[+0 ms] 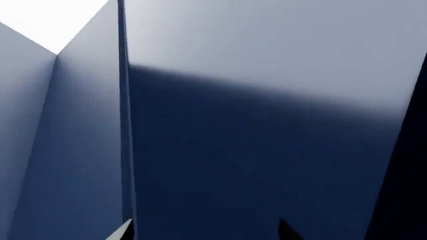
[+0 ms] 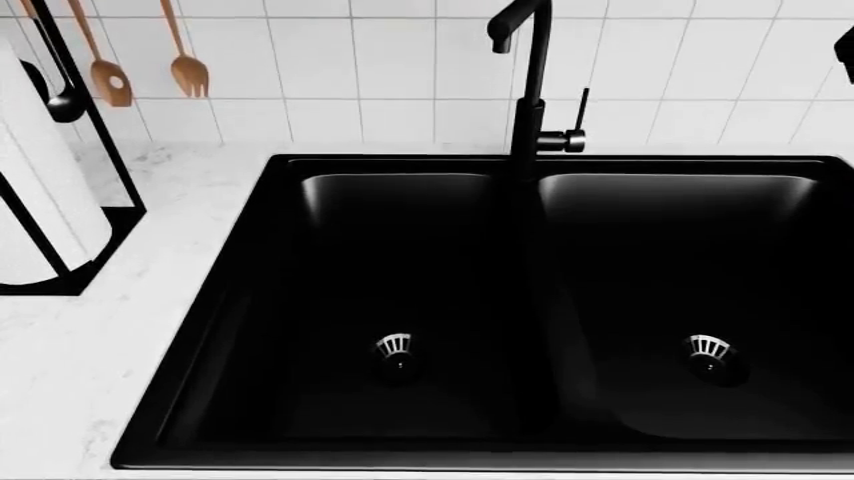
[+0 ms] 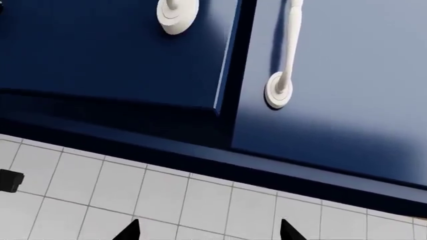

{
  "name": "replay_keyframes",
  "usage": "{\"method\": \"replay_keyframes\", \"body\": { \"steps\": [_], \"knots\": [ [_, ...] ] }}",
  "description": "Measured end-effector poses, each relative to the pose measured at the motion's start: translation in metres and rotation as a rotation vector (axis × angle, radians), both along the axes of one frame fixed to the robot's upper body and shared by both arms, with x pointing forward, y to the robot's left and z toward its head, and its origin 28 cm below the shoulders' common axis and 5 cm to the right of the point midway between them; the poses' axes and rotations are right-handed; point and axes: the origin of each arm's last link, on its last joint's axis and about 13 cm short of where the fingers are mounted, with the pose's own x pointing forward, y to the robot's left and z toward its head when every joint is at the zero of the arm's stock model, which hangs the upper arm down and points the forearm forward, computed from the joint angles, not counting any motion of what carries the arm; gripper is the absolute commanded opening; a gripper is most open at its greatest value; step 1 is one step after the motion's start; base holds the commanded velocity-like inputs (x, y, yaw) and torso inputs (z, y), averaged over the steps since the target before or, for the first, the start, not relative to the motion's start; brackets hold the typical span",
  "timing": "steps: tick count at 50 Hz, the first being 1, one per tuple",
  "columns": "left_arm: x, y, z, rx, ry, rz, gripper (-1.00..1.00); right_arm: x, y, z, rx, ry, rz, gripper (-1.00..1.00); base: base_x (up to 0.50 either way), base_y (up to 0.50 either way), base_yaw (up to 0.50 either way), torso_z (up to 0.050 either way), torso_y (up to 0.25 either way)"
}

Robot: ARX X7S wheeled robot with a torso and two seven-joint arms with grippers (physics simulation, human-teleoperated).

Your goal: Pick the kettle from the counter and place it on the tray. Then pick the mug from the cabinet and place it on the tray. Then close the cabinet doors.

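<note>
- Looking down from the head view, only the black double sink [image 2: 534, 310], its tap [image 2: 529, 90], a strip of white marble desk [image 2: 80, 340], a paper-towel roll [image 2: 40, 190] in a black stand, wooden utensils [image 2: 147, 60] on the tiled wall [image 2: 387, 70] and a bit of the right pincer are in sight.
- The kettle, the tray and the mug appear in none of the three views, so where they stand cannot be told from here.
- The right pincer [image 3: 209, 231] shows only two dark fingertips, set well apart with nothing between them; it faces the dark-blue cabinet doors [image 3: 333, 90] above the tiles.
- One door [image 3: 120, 55] stands slightly proud of its neighbour, so it seems not fully shut; a white bar handle [image 3: 288, 50] sits on the other.
- The left pincer [image 1: 207, 231] likewise shows two tips apart and empty, very close to plain blue-grey panels [image 1: 267, 125], probably cabinet surfaces.
- Risk: only a bit of the right pincer shows in the head view, so any push on the doors would be steered by the wrist views alone, and a fingertip could catch a door edge or the handle.
- Risk: the left pincer sits so near the panels that a small move could jam it against them.
- Risk: closing the doors would be premature if the mug is not on the tray, which cannot be checked here.
- No brand, label or writing is readable anywhere.
</note>
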Motion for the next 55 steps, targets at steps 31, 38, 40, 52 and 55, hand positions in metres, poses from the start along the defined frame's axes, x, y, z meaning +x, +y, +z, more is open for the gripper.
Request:
{"method": "replay_keyframes", "body": {
  "steps": [31, 38, 40, 52, 55],
  "knots": [
    [0.015, -0.025, 0.021, 0.226, -0.126, 0.24, 1.0, -0.006, -0.001, -0.005, -0.014, 0.02, -0.014, 1.0, 0.0, 0.0, 0.0, 0.001, 0.0],
    [0.014, -0.028, 0.024, 0.282, -0.163, 0.306, 1.0, -0.007, -0.001, -0.006, -0.02, 0.026, -0.013, 1.0, 0.0, 0.0, 0.0, 0.001, 0.0],
    [0.013, -0.03, 0.026, 0.297, -0.171, 0.317, 1.0, -0.007, -0.001, -0.006, -0.021, 0.027, -0.013, 1.0, 0.0, 0.0, 0.0, 0.0, 0.0],
    [-0.008, -0.04, 0.037, 0.354, -0.243, 0.324, 1.0, -0.011, -0.001, -0.007, -0.028, 0.032, -0.016, 1.0, 0.0, 0.0, 0.0, 0.0, 0.0],
    [-0.014, -0.041, 0.041, 0.355, -0.256, 0.317, 1.0, -0.012, -0.002, -0.008, -0.027, 0.033, -0.018, 1.0, 0.0, 0.0, 0.0, 0.0, 0.0]
  ]
}}
